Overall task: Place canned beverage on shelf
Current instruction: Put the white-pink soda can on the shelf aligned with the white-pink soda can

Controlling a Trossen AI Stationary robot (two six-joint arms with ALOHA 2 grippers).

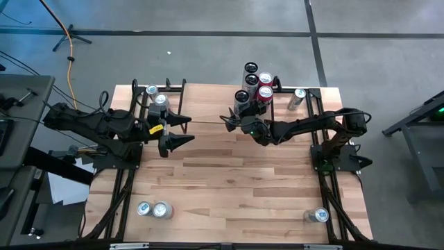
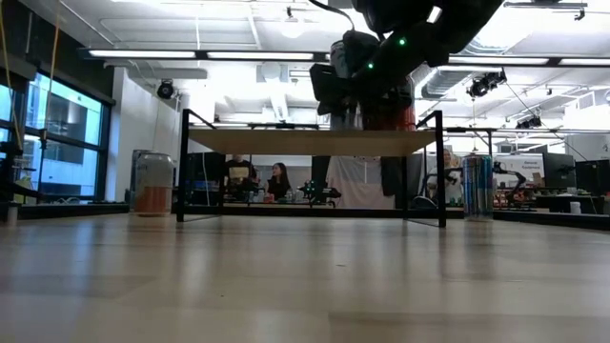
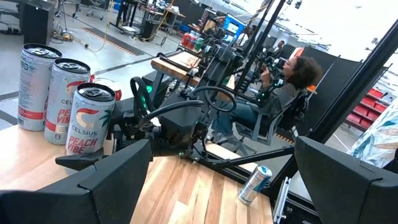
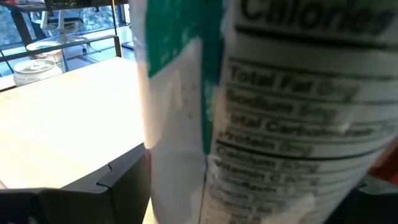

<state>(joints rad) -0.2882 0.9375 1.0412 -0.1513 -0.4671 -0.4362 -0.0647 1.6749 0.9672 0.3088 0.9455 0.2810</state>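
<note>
- Right tool (image 1: 233,119) reached over the shelf (image 1: 208,104), fingers wrapped round an upright can (image 1: 242,101), gripping it.
- Held can stood on the shelf's far right end, just beside the other cans (image 1: 258,82) clustered there.
- Left tool (image 1: 182,130) hung open over the counter (image 1: 229,187), holding nothing, near the shelf's left end.

Can (image 4: 261,124) label blurred, edge-cropped
</note>
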